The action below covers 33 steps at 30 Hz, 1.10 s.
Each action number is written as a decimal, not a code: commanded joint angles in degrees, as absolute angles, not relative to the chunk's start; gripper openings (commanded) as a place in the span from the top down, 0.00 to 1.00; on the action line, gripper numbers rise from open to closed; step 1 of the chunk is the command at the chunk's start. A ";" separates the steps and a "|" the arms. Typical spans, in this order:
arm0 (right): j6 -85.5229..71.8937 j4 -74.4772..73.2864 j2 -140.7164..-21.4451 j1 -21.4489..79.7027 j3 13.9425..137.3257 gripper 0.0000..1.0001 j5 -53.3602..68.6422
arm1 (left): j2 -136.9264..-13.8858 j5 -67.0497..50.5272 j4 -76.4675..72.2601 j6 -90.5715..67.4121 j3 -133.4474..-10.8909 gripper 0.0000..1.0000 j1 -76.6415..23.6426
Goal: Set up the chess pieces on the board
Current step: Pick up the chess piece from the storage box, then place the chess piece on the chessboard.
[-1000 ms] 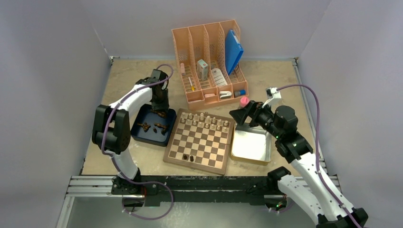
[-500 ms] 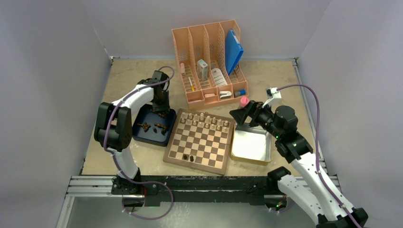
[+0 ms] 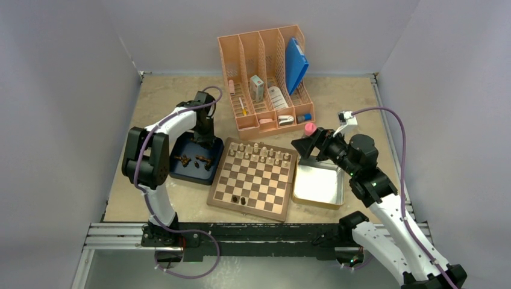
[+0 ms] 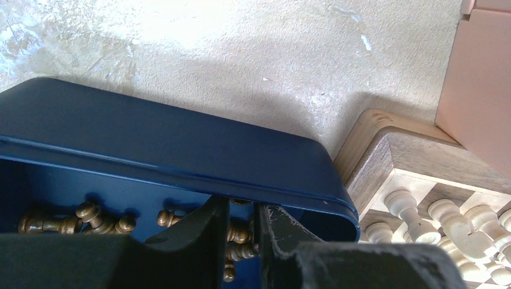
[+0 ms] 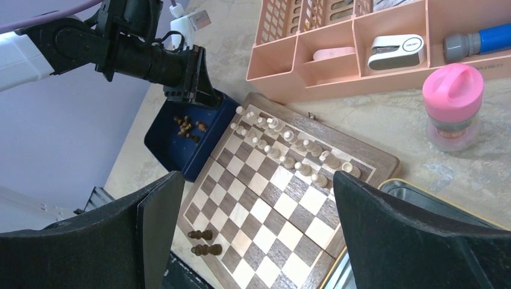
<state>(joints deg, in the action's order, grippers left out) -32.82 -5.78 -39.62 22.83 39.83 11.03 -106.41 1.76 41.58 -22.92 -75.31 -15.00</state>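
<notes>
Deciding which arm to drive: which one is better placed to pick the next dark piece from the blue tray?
Left. Its hand is down inside the blue tray, right over the chess pieces. The right hand hangs open on the other side of the board, far from the tray.

We see a peach desk organizer (image 3: 265, 78) at the far edge of the table (image 3: 163, 102) — blue folder (image 3: 295, 63) in its right slot. Pink-lidded jar (image 5: 452, 105) just in front; metal tin (image 3: 318, 183) toward the right edge — dark blue tray (image 3: 191, 173) toward the left.

The left arm (image 3: 172, 122) and right arm (image 3: 396, 226) wear white shells, black joints and looping purple cables (image 3: 373, 108).
</notes>
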 commanded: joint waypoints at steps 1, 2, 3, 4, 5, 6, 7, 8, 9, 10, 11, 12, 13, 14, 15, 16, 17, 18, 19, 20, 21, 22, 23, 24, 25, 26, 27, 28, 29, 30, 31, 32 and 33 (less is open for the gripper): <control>-31.74 -4.07 -38.91 22.68 39.73 0.04 10.11 | -106.45 2.80 40.97 -22.24 -76.97 0.83 -14.68; -31.73 -4.07 -38.89 22.68 39.80 0.04 10.11 | -106.28 2.81 41.15 -22.24 -77.06 0.84 -14.68; -31.73 -4.12 -38.85 22.74 39.92 0.04 10.03 | -106.14 2.89 41.46 -22.30 -77.20 0.85 -14.68; -31.68 -4.27 -38.80 22.70 39.97 0.04 10.02 | -105.85 2.88 41.79 -22.32 -77.31 0.86 -14.68; -31.67 -4.30 -38.77 22.68 40.04 0.04 10.02 | -105.44 2.90 42.17 -22.32 -77.34 0.87 -14.68; -31.71 -4.43 -38.69 22.73 39.92 0.04 9.94 | -104.96 2.97 42.44 -22.39 -77.34 0.87 -14.68; -31.72 -4.56 -38.67 22.68 39.95 0.04 9.93 | -104.45 3.16 42.78 -22.48 -77.34 0.88 -14.68; -31.68 -4.57 -38.67 22.70 39.83 0.04 9.93 | -103.95 3.23 43.15 -22.56 -77.34 0.88 -14.68; -31.72 -4.57 -38.67 22.73 39.82 0.04 9.93 | -103.30 3.27 43.54 -22.66 -77.30 0.89 -14.68; -31.73 -4.49 -38.63 22.69 39.81 0.04 9.93 | -102.75 3.25 43.93 -22.67 -77.26 0.89 -14.68; -31.74 -4.40 -38.67 22.68 39.76 0.04 9.93 | -101.98 2.80 44.21 -22.63 -77.12 0.89 -14.68; -31.80 -4.35 -38.73 22.68 39.75 0.04 9.93 | -101.14 2.32 44.29 -22.45 -76.85 0.89 -14.75; -31.74 -4.25 -38.70 22.68 39.73 0.04 9.93 | -100.24 1.88 44.32 -22.37 -76.50 0.89 -14.76; -31.82 -4.10 -38.64 22.70 39.73 0.04 9.98 | -99.30 1.38 44.31 -22.33 -76.11 0.89 -14.77; -31.77 -4.01 -38.67 22.68 39.79 0.04 9.99 | -98.44 0.94 44.42 -22.32 -75.70 0.89 -14.77; -31.71 -4.12 -38.72 22.68 39.92 0.04 9.97 | -97.55 0.55 44.65 -22.39 -75.27 0.89 -14.77; -31.73 -4.11 -38.68 22.69 39.90 0.04 9.89 | -96.68 0.31 44.98 -22.41 -74.93 0.89 -14.81; -31.73 -4.20 -38.61 22.71 39.88 0.04 9.87 | -95.81 0.27 45.25 -22.33 -74.56 0.89 -14.85; -31.67 -4.15 -38.59 22.68 39.82 0.04 9.79 | -94.88 0.26 45.48 -22.20 -74.15 0.89 -14.85; -31.61 -4.02 -38.67 22.68 39.84 0.04 9.82 | -93.98 0.26 45.69 -22.01 -73.71 0.89 -14.93; -31.60 -3.92 -38.79 22.72 39.73 0.04 9.87 | -93.01 0.26 45.84 -21.86 -73.13 0.89 -14.94; -31.48 -3.76 -38.96 22.70 39.80 0.04 9.77 | -92.22 0.26 45.95 -21.66 -72.62 0.90 -14.94; -31.39 -3.62 -39.24 22.77 39.93 0.04 9.61 | -91.64 0.26 46.15 -21.44 -72.18 0.89 -14.94; -31.38 -3.61 -39.41 22.73 40.17 0.04 9.38 | -91.03 0.26 46.57 -21.32 -71.94 0.89 -14.94; -31.42 -3.65 -39.64 22.68 40.36 0.04 9.32 | -90.85 0.26 47.17 -21.28 -71.97 0.90 -14.94; -31.39 -3.73 -39.83 22.70 40.56 0.04 9.24 | -90.57 0.26 47.77 -21.25 -71.98 0.90 -14.94; -31.51 -3.76 -39.96 22.69 40.74 0.04 9.23 | -90.09 0.26 48.15 -21.22 -71.94 0.90 -15.01; -31.60 -3.72 -39.99 22.75 40.84 0.04 9.23 | -89.52 0.26 48.43 -21.12 -71.82 0.90 -15.03; -31.70 -3.73 -39.91 22.72 40.87 0.04 9.15 | -88.75 0.26 48.61 -21.02 -71.73 0.90 -15.03; -31.73 -3.73 -39.84 22.68 40.92 0.04 9.07 | -88.05 -0.35 48.95 -20.86 -71.72 0.90 -15.03; -31.82 -3.76 -39.80 22.68 40.80 0.04 8.91 | -87.27 -1.41 49.36 -20.71 -71.72 0.90 -15.07; -31.87 -3.82 -39.70 22.72 40.72 0.04 8.82 | -86.47 -2.25 49.86 -20.35 -71.72 0.90 -15.11; -31.82 -3.89 -39.54 22.77 40.69 0.04 8.67 | -85.71 -3.17 50.28 -19.94 -71.65 0.90 -15.30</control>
<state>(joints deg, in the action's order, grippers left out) -32.38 -6.13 -40.10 22.81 39.83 9.89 -90.74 0.03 48.34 -22.22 -71.64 -15.03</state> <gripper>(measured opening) 0.958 0.162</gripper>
